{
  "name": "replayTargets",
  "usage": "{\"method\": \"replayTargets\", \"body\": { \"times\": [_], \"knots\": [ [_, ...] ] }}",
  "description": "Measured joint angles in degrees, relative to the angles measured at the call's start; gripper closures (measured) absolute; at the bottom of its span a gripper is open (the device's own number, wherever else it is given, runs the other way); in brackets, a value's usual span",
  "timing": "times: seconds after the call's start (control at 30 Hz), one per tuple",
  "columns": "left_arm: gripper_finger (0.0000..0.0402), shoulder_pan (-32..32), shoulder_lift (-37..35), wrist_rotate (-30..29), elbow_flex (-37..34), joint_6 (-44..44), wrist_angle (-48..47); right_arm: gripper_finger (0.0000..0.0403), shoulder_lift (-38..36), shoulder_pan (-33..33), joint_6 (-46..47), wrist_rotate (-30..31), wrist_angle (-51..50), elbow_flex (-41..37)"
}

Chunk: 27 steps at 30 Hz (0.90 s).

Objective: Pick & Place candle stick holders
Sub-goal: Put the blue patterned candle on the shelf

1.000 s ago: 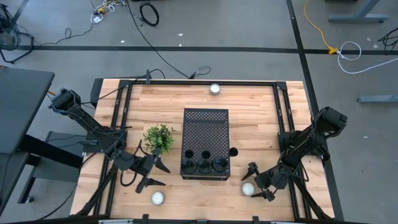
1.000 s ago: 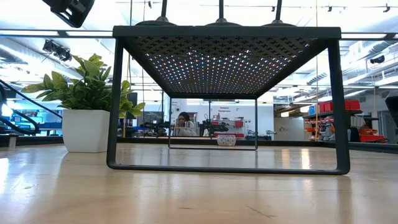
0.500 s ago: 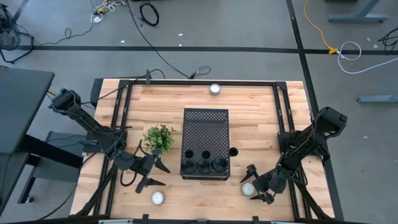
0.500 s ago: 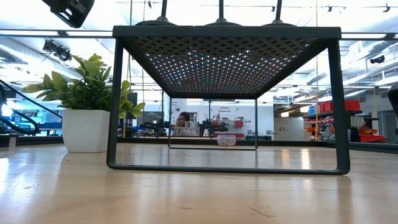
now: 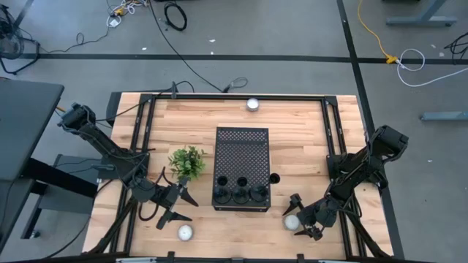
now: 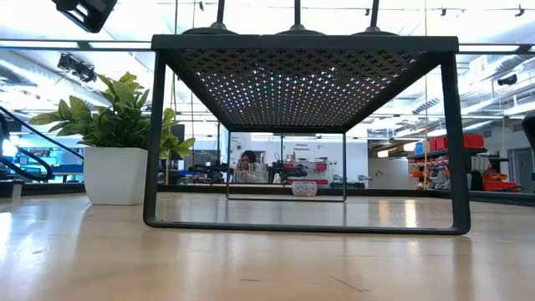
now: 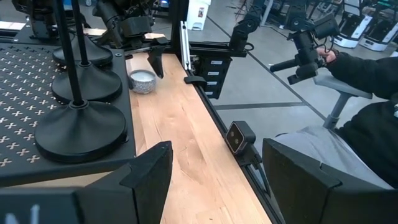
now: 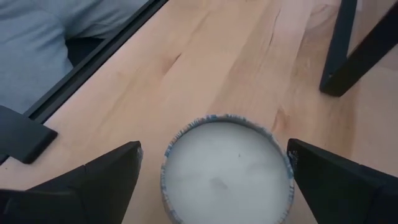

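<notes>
A white candle [image 8: 227,168] sits on the wooden table [image 8: 205,56], between the right gripper's [image 8: 214,180] two spread fingers [image 8: 99,177]. A black box leg [image 8: 354,46] stands beyond it.

- No readable text, label, brand or number is showing in any view but the low view.
- A white sign [image 6: 305,147] is hanging in the room behind the counter in the low view; the lower line of its lettering reads "Equipment", and the word above it is too small to read.
- A white sheet [image 7: 200,11] is standing beyond the counter in the left wrist view, with a dark mark that cannot be made out.
</notes>
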Motion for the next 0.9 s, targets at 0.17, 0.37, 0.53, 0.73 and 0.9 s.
{"method": "replayTargets", "body": {
  "times": [0.17,0.37,0.53,0.73,0.9],
  "knots": [
    [0.0154,0.0,0.0,0.0,0.0,0.2,0.0,0.0003,0.2,0.0,-2.8,0.3,-0.3,0.4],
    [0.0154,0.0,0.0,-0.1,0.0,0.3,0.0,0.0003,0.2,0.0,-3.4,1.2,-0.2,0.4],
    [0.0154,0.0,0.0,-0.2,0.0,0.3,0.0,0.0003,0.2,0.0,-3.0,1.1,0.1,0.4],
    [0.0154,0.0,0.0,-0.2,0.0,0.4,0.0,0.0003,0.2,0.0,-3.0,1.3,0.4,0.4],
    [0.0154,0.0,0.0,-0.2,0.0,0.4,0.0,0.0003,0.2,0.0,-3.0,1.3,0.4,0.4]
  ]
}}
